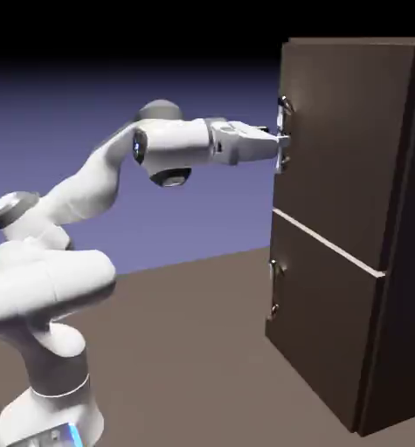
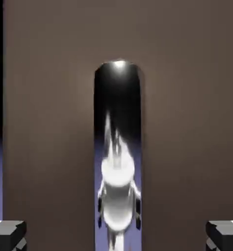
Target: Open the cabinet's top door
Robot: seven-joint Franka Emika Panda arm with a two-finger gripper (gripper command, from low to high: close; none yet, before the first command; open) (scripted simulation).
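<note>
Reaches with the white, jointed robot arm (image 1: 79, 188) toward the tall, dark brown, box-shaped cabinet (image 1: 407, 349) at the exterior view's right. Holds the white two-finger gripper with small grey tips (image 1: 283, 140) nearly level, right at the long vertical silver bar handle (image 1: 284, 163) of the large, flat, dark brown top door (image 1: 350, 144). Has the two tips spread wide apart, clamped on nothing, with a visible gap on either side of the bar in the hand view. Straddles the handle there, keeping it close to midway between the tips; cannot tell from these angles how deep the tips reach along its sides. Shows the top door closed, lying just beyond the handle and filling most of the hand view. Sits well above the shorter dark brown lower door (image 1: 320, 314) and its small silver handle (image 1: 274, 284), apart from both.
</note>
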